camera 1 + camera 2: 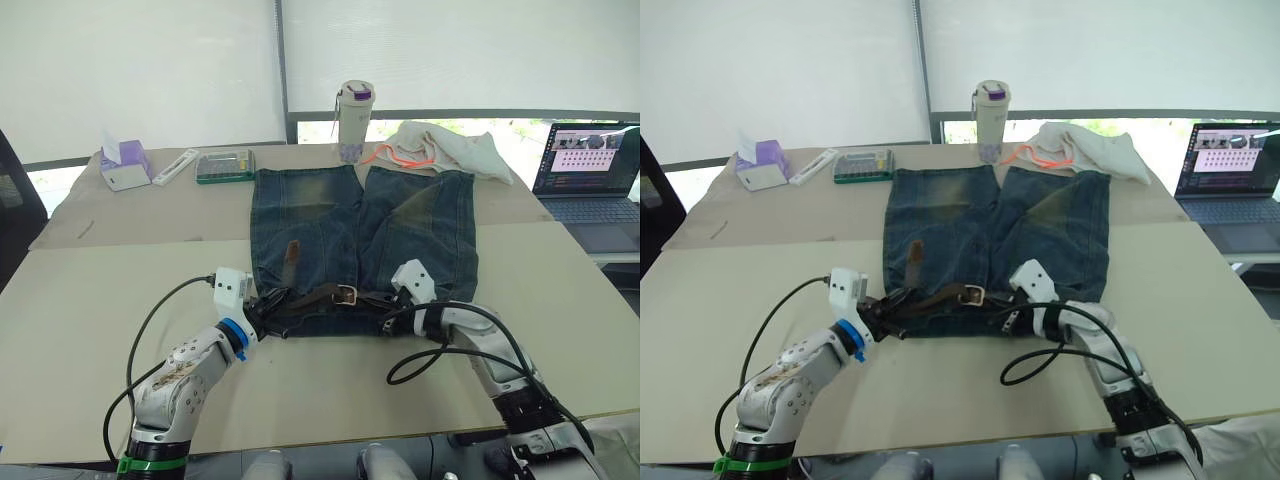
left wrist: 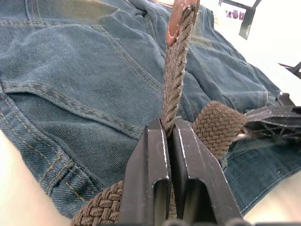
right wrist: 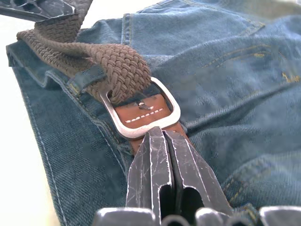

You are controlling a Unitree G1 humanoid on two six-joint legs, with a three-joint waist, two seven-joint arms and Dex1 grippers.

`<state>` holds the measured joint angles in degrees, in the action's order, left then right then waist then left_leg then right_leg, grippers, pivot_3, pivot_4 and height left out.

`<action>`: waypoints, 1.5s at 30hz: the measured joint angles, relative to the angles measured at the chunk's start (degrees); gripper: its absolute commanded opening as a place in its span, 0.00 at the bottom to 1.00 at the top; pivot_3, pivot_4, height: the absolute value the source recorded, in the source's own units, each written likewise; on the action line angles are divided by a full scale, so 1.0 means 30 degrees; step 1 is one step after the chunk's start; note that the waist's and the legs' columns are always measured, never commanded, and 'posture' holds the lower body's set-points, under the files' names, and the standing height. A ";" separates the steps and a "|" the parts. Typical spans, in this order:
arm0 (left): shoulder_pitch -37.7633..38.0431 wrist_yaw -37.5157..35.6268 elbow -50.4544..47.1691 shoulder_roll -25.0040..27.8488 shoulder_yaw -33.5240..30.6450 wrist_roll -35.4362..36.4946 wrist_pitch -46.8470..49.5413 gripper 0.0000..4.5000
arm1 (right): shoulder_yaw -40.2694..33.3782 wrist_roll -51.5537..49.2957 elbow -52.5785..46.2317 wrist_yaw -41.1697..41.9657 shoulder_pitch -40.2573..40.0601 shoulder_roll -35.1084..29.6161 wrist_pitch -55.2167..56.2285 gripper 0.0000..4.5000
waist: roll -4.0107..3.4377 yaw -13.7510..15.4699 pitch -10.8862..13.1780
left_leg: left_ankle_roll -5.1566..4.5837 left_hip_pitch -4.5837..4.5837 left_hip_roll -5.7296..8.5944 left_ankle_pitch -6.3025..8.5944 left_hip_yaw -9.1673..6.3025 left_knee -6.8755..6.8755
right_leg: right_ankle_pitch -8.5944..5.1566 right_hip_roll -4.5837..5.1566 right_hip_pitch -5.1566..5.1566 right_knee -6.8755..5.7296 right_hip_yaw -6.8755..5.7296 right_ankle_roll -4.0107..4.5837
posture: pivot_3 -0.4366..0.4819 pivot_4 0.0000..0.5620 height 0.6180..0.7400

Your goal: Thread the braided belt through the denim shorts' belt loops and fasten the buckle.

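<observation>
The denim shorts (image 1: 400, 225) lie flat on the table, waistband toward me. Along the waistband runs the braided belt (image 1: 310, 300), passing under a belt loop (image 3: 88, 76) and through the silver buckle (image 3: 141, 129). My left gripper (image 2: 167, 129) is shut on the braided strap near the shorts' left edge. From its fingers the strap rises to a leather tip (image 2: 178, 16) sticking up above the left leg (image 1: 293, 252). My right gripper (image 3: 162, 136) is shut on nothing, over the belt's brown leather end just behind the buckle (image 1: 347, 294).
Behind the shorts stand a bottle (image 1: 354, 118) and a cream cloth with orange trim (image 1: 455, 150). A tissue box (image 1: 125, 163), a white bar (image 1: 175, 166) and a green case (image 1: 224, 165) sit far left. A laptop (image 1: 590, 165) is at the right.
</observation>
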<state>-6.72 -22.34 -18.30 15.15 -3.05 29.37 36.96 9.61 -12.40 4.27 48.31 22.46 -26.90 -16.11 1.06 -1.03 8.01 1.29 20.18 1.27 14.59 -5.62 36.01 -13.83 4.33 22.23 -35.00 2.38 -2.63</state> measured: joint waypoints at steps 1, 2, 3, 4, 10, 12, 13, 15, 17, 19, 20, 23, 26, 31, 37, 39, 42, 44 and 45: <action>0.0028 -0.0066 0.0150 0.0038 0.0016 -0.0064 -0.0147 0.00 | 0.0102 0.0029 0.0098 0.0347 0.0274 -0.0058 0.0325 0.01 | 0.0000 0.0007 0.0000 | 0.0000 0.0001 0.0000 0.0000 -0.0003 0.0000 | 0.0001 0.0002 0.0001 0.0003 -0.0002 0.0002 | 0.48 0.27 1.00; 0.0031 -0.0100 0.0186 0.0038 0.0046 -0.0073 -0.0181 0.00 | 0.0219 0.0073 0.0144 0.0674 0.0445 -0.0151 0.0523 0.01 | 0.0000 0.0015 0.0000 | 0.0000 0.0001 0.0005 0.0000 -0.0002 0.0002 | 0.0001 0.0008 0.0000 0.0002 -0.0001 0.0001 | 0.48 0.27 1.00; 0.0031 -0.0121 0.0195 0.0037 0.0064 -0.0079 -0.0215 0.00 | 0.0278 0.0118 0.0222 0.0973 0.0568 -0.0204 0.0761 0.01 | 0.0000 0.0023 0.0000 | 0.0001 0.0001 0.0005 0.0000 -0.0002 0.0003 | 0.0001 0.0010 0.0000 0.0003 -0.0001 0.0001 | 0.48 0.27 1.00; 0.0030 -0.0138 0.0223 0.0037 0.0091 -0.0094 -0.0276 0.00 | 0.0309 0.0137 0.0326 0.1400 0.0736 -0.0253 0.1040 0.01 | 0.0000 0.0027 0.0000 | 0.0000 0.0001 0.0005 0.0000 -0.0002 0.0004 | 0.0001 0.0010 0.0000 0.0003 -0.0001 0.0001 | 0.48 0.27 1.00; 0.0122 -0.0252 0.0417 0.0059 0.0198 -0.0332 -0.0566 0.00 | 0.0550 0.0728 0.0992 0.2617 0.1688 -0.0610 0.1915 0.01 | 0.0000 0.0057 0.0000 | 0.0000 0.0000 0.0007 0.0000 -0.0002 0.0006 | 0.0002 0.0012 0.0000 0.0002 -0.0001 0.0003 | 0.48 0.27 1.00; 0.0140 -0.0274 0.0420 0.0067 0.0208 -0.0346 -0.0585 0.00 | 0.0564 0.0832 0.1605 0.2648 0.2039 -0.0505 0.2039 0.01 | 0.0000 0.0057 0.0000 | 0.0000 0.0000 0.0006 0.0000 -0.0004 0.0005 | 0.0004 0.0012 0.0001 0.0000 -0.0001 0.0006 | 0.48 0.27 1.00; 0.0164 -0.0277 0.0421 0.0078 0.0206 -0.0351 -0.0595 0.00 | 0.0576 0.0951 0.1902 0.2682 0.2160 -0.0499 0.2187 0.01 | 0.0000 0.0057 0.0000 | 0.0000 -0.0001 0.0005 0.0000 -0.0004 0.0005 | 0.0004 0.0011 0.0001 0.0001 -0.0002 0.0006 | 0.48 0.27 1.00; 0.0237 -0.0312 0.0421 0.0142 0.0213 -0.0394 -0.0618 0.00 | 0.0673 0.1164 0.2568 0.2882 0.2367 -0.0497 0.2464 0.01 | -0.0001 0.0056 0.0000 | 0.0001 -0.0001 0.0005 0.0000 -0.0003 0.0003 | 0.0004 0.0011 0.0002 0.0000 -0.0001 0.0007 | 0.48 0.27 1.00; 0.0296 -0.0391 0.0427 0.0299 0.0227 -0.0517 -0.0672 0.00 | 0.0800 0.1290 0.2983 0.3054 0.2489 -0.0348 0.2697 0.01 | -0.0001 0.0042 0.0000 | 0.0000 -0.0002 0.0005 0.0000 -0.0003 0.0004 | 0.0005 0.0011 0.0002 -0.0001 0.0000 0.0007 | 0.48 0.27 1.00; 0.0305 -0.0508 0.0445 0.0378 0.0234 -0.0646 -0.0701 0.00 | 0.0945 0.1368 0.3386 0.3227 0.2698 -0.0094 0.2949 0.01 | -0.0002 -0.0014 -0.0001 | 0.0000 -0.0008 0.0002 0.0000 -0.0002 0.0001 | 0.0007 0.0009 0.0003 -0.0004 0.0002 0.0010 | 0.48 0.27 1.00; 0.0305 -0.0565 0.0460 0.0386 0.0234 -0.0703 -0.0710 0.00 | 0.1020 0.1450 0.3601 0.3382 0.2845 0.0030 0.3141 0.01 | -0.0004 -0.0014 -0.0002 | 0.0000 -0.0008 0.0002 0.0000 -0.0002 0.0000 | 0.0007 0.0007 0.0003 -0.0004 0.0001 0.0011 | 0.48 0.27 1.00; 0.0310 -0.0708 0.0574 0.0432 0.0229 -0.0768 -0.0748 0.00 | 0.1054 0.1459 0.3944 0.3515 0.3024 0.0471 0.3491 0.01 | -0.0004 0.0008 -0.0002 | 0.0000 -0.0008 0.0003 0.0000 -0.0006 0.0002 | 0.0007 0.0010 0.0003 -0.0005 -0.0001 0.0011 | 0.48 0.27 1.00; 0.0312 -0.0794 0.0796 0.0480 0.0221 -0.0797 -0.1003 0.00 | 0.1050 0.1422 0.3989 0.3833 0.3065 0.0702 0.3547 0.01 | -0.0004 0.0018 -0.0003 | 0.0001 -0.0008 0.0003 0.0000 -0.0007 0.0003 | 0.0009 0.0011 0.0003 -0.0007 -0.0001 0.0013 | 0.48 0.27 1.00; 0.0316 -0.0826 0.1027 0.0550 0.0209 -0.0869 -0.1247 0.00 | 0.1035 0.1459 0.3986 0.3970 0.3063 0.0855 0.3551 0.01 | -0.0008 -0.0009 -0.0005 | 0.0001 -0.0013 -0.0001 0.0000 -0.0006 0.0000 | 0.0011 0.0008 0.0007 -0.0013 -0.0001 0.0017 | 0.48 0.27 1.00; 0.0376 -0.1267 0.1261 0.1219 0.0433 -0.1902 -0.2673 0.00 | 0.1040 0.1658 0.5029 0.3861 0.3615 0.1049 0.3747 0.01 | -0.0008 -0.0048 -0.0005 | 0.0002 -0.0018 -0.0003 -0.0001 -0.0004 -0.0002 | 0.0017 0.0004 0.0010 -0.0015 0.0001 0.0027 | 0.48 0.27 1.00; 0.0344 -0.1605 0.1523 0.1695 0.0709 -0.2803 -0.3928 0.00 | 0.1048 0.1687 0.5456 0.3932 0.3905 0.1133 0.3951 0.01 | -0.0010 -0.0036 -0.0005 | 0.0002 -0.0018 -0.0004 -0.0001 -0.0004 -0.0005 | 0.0020 0.0004 0.0011 -0.0012 0.0000 0.0032 | 0.48 0.27 1.00; 0.0230 -0.2141 0.2197 0.2658 0.1410 -0.4481 -0.6005 0.00 | 0.1077 0.1700 0.6045 0.4463 0.4353 0.1163 0.4037 0.01 | -0.0013 -0.0014 -0.0006 | 0.0003 -0.0017 -0.0001 -0.0001 -0.0001 -0.0007 | 0.0021 0.0010 0.0011 -0.0010 0.0000 0.0034 | 0.48 0.27 1.00; -0.0063 -0.2128 0.2625 0.2659 0.1410 -0.4926 -0.6720 0.00 | 0.1092 0.1653 0.6249 0.4963 0.4505 0.1171 0.4036 0.01 | -0.0013 0.0007 -0.0006 | 0.0002 -0.0016 -0.0001 -0.0001 -0.0003 -0.0005 | 0.0022 0.0010 0.0011 -0.0010 -0.0001 0.0034 | 0.48 0.27 1.00; -0.0179 -0.2108 0.2751 0.2659 0.1391 -0.5086 -0.6955 0.00 | 0.1112 0.1632 0.6300 0.5191 0.4558 0.1174 0.4036 0.01 | -0.0013 0.0012 -0.0005 | 0.0002 -0.0015 -0.0001 -0.0001 -0.0003 -0.0004 | 0.0022 0.0010 0.0013 -0.0009 -0.0002 0.0034 | 0.48 0.27 1.00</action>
<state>-7.25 -28.66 -10.04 23.12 1.12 14.11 16.10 12.95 -7.51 23.17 63.88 36.13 -23.38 -4.00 1.02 -0.99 7.99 1.30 20.14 1.26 14.59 -5.63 36.00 -13.76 4.36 22.27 -35.02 2.37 -2.53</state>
